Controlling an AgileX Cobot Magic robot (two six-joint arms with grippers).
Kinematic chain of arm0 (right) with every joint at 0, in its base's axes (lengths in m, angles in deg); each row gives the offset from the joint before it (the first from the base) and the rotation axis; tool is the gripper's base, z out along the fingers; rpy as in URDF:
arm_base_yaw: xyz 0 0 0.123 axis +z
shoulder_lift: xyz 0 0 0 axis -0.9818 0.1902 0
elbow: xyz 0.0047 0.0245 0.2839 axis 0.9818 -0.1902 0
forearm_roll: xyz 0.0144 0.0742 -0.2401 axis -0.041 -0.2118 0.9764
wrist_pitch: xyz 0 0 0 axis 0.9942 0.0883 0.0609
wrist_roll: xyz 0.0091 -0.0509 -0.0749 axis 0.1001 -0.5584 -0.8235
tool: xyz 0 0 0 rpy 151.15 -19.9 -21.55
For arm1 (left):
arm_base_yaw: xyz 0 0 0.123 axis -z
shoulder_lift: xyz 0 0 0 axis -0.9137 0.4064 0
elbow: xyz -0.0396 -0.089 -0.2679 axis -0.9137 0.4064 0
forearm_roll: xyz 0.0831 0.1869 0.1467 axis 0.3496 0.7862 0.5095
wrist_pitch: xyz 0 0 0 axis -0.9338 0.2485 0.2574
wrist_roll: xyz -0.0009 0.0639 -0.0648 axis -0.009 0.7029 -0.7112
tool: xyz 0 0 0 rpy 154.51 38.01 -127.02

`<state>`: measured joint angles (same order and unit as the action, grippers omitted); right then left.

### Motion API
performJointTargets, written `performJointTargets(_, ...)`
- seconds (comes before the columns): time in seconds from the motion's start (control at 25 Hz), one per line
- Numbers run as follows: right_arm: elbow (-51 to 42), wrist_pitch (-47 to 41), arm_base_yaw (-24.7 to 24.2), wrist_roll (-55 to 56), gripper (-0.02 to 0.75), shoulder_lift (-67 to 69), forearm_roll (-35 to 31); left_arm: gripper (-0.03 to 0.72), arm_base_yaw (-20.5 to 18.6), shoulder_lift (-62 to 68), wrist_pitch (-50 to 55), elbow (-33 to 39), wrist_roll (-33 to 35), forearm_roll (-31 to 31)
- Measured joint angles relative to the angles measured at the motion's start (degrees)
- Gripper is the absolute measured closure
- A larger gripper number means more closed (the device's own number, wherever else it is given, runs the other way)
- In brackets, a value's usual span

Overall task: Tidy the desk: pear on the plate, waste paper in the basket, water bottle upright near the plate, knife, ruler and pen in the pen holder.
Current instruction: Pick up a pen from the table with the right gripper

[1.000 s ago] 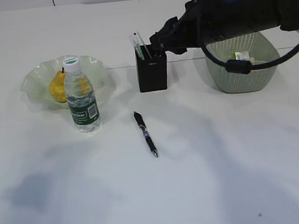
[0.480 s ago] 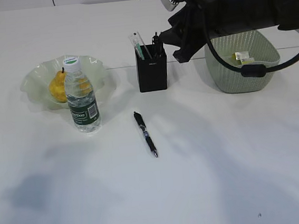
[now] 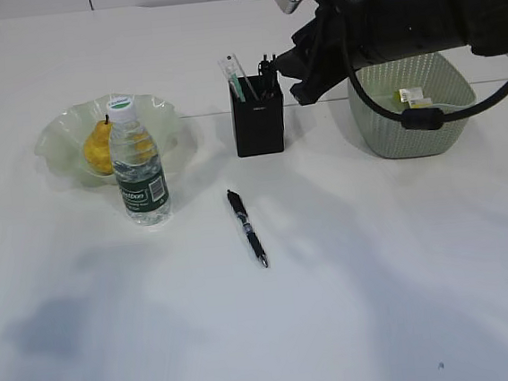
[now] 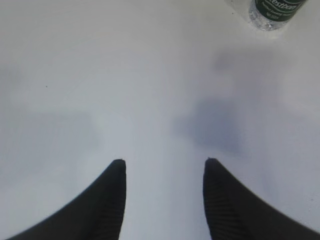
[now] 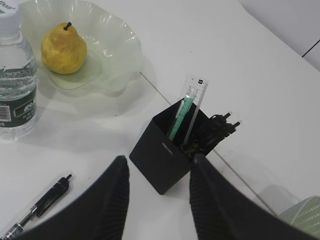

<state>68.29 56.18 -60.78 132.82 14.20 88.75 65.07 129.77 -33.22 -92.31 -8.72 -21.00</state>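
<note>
My right gripper [image 5: 156, 172] and left gripper [image 4: 162, 167] are spread, empty. Pen holder [image 5: 165, 150] contains ruler [image 5: 192, 100] and knife [image 5: 215, 131]; plate [image 5: 117, 37], at its 10 o'clock, contains pear [image 5: 62, 47].

On the tabletop [image 3: 406, 275], the pear [image 3: 97, 148] sits in the plate [image 3: 56, 142] at left, the water bottle [image 3: 138, 161] upright just before it. The pen holder [image 3: 258, 116] stands mid-table holding the ruler [image 3: 235, 76], the basket [image 3: 413, 108] to its right, the pen [image 3: 247, 226] lying before the holder.

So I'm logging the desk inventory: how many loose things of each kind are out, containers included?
Yellow pear: 1
Clear plastic water bottle: 1
Black pen on the table: 1
Pale green wavy plate: 1
Black square pen holder: 1
Green mesh basket: 1
Total: 6
</note>
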Motion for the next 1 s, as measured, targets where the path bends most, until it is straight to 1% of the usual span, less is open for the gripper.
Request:
performJointTargets(0.48, 0.00, 0.00, 0.00, 0.43, 0.433, 0.00, 0.13, 0.339, 0.00, 0.00, 0.08, 0.00, 0.00, 0.00)
performJointTargets(0.88, 0.00, -1.72, 0.85, 0.23, 0.433, 0.00, 0.00, 0.339, 0.00, 0.00, 0.08, 0.00, 0.00, 0.00)
performJointTargets(1.0, 0.00, -1.82, 0.93, -4.11, 0.433, 0.19, -4.41, 0.339, 0.00, 0.00, 0.08, 0.00, 0.00, 0.11)
